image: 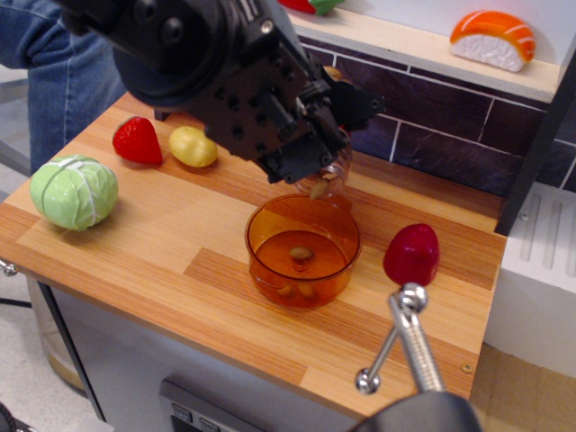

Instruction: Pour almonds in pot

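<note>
The orange translucent pot (303, 252) stands on the wooden counter, right of centre. Several almonds (301, 255) lie inside it on the bottom. My black gripper (317, 153) is shut on the clear jar (326, 178), which is tipped mouth-down just above the pot's far rim. An almond (318, 189) shows at the jar's mouth. The gripper body hides most of the jar and its label.
A green cabbage toy (74, 191), a red strawberry (137, 140) and a yellow lemon-like toy (193, 147) sit at the left of the counter. A dark red toy (411, 254) stands right of the pot. A metal lever (407, 337) rises in the foreground.
</note>
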Available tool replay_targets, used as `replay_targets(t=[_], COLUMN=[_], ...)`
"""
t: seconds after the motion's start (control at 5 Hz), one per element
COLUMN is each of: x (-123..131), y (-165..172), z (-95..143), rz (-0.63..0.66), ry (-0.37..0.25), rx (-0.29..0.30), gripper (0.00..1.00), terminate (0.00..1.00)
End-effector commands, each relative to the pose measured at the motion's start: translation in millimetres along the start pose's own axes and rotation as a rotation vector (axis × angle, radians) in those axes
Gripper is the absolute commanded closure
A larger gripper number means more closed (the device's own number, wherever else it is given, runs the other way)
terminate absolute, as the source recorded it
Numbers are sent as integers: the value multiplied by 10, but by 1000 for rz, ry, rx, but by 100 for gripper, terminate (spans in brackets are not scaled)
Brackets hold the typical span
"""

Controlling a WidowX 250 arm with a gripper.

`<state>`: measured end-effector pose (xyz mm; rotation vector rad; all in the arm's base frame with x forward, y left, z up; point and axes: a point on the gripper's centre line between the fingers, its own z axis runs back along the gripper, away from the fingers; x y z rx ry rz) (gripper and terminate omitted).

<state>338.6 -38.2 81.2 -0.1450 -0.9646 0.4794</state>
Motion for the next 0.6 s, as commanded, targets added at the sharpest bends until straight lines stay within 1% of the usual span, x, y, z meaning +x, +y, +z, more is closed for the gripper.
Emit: replay_targets(t=[0.0, 0.2, 0.4], x=[99, 103, 202], y=[-9, -22, -59], z=[218, 327, 344], rz=[9, -30, -88], ry=[11, -11, -39], rx=[-78, -121, -31], gripper=[100, 100, 100], terminate=[0, 0, 100])
